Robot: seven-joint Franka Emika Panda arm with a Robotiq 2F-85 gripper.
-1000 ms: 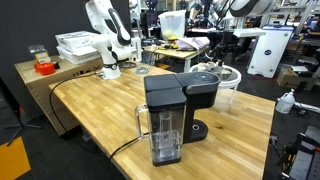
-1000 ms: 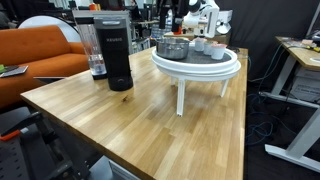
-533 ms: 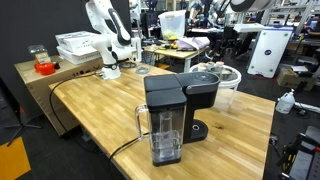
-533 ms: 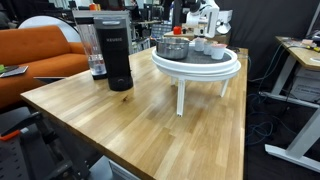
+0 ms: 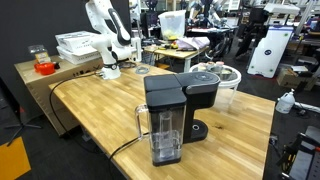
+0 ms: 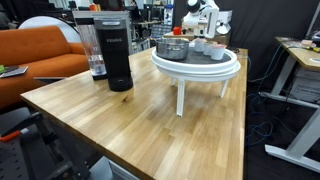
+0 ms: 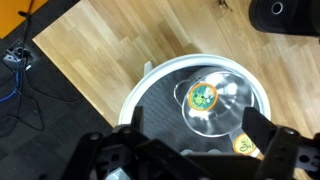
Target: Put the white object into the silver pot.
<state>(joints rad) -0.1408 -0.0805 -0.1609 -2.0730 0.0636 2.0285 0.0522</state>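
Above the silver pot (image 7: 215,100), claw (image 7: 190,140) is hovering wide open (empty); white object (image 6: 217,50) is looking light and stiff, I'm guessing side pinch.

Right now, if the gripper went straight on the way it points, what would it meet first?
Probably the round silver metal pot, or the dark round tray just beside it; the open gripper points down there, depth unclear.

Silver pot (image 7: 224,112) on tray (image 7: 158,108)
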